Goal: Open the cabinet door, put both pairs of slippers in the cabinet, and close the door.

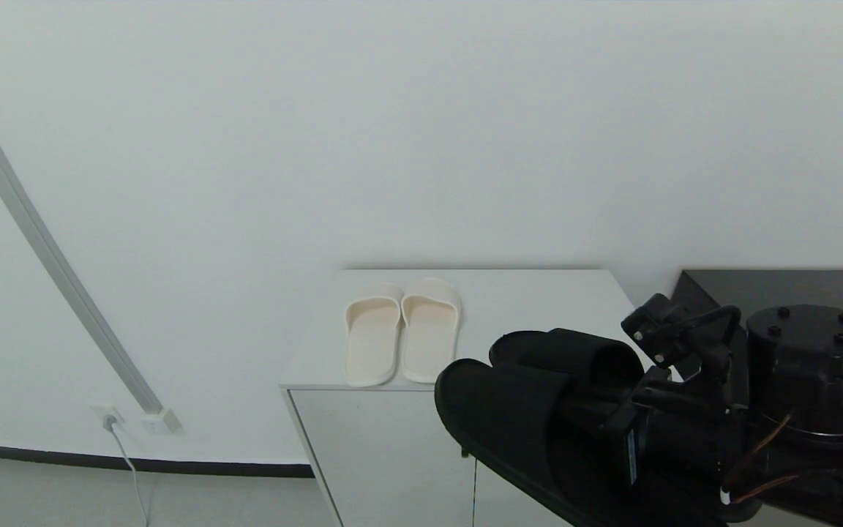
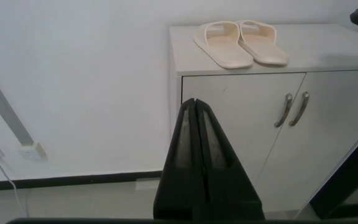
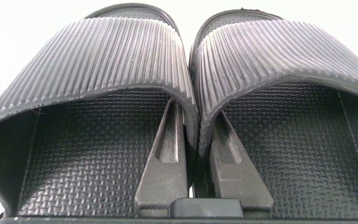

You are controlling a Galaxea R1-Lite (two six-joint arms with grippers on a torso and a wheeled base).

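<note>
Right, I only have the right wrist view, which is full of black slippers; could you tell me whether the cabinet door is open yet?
Observer: No, both cabinet doors are shut.
Operator: Thanks. Where is the other pair?
Observer: The cream slippers lie side by side on the cabinet top.
Operator: And the left gripper?
Observer: The left gripper is shut and empty, in front of the doors.
</note>
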